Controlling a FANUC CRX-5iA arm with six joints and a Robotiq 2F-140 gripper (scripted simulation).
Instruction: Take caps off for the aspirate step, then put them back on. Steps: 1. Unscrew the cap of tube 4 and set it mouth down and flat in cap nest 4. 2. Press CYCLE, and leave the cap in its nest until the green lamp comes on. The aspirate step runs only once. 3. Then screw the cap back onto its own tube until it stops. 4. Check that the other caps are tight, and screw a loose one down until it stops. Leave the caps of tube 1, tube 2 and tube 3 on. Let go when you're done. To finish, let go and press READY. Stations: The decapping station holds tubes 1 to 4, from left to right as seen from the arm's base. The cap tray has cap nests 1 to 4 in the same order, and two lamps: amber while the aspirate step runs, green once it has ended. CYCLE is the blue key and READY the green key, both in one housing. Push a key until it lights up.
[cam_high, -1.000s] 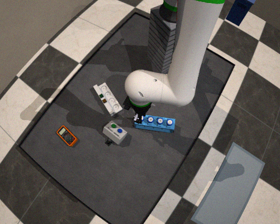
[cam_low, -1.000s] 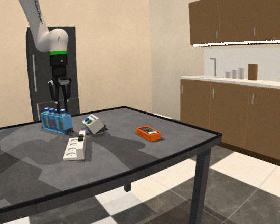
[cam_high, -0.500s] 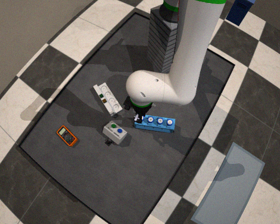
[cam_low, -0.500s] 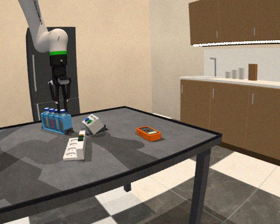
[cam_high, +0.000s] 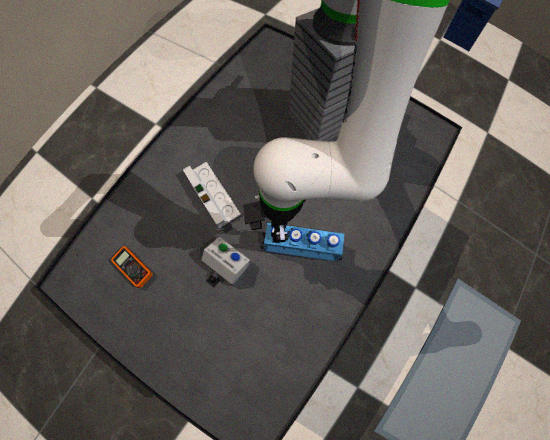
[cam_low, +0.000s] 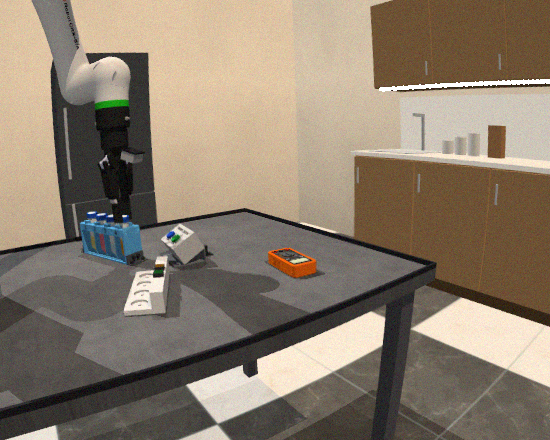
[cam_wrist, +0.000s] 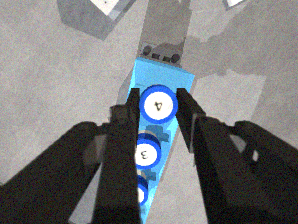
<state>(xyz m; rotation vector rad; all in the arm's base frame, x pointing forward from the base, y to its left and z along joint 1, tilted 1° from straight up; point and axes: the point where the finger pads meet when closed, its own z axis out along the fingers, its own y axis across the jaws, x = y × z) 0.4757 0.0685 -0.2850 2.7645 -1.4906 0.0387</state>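
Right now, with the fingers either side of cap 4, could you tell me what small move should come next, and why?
Probably twist the wrist to unscrew: the gripper is shut on cap 4, which sits on its tube in the blue decapping station, while the cap tray nests look unfilled.
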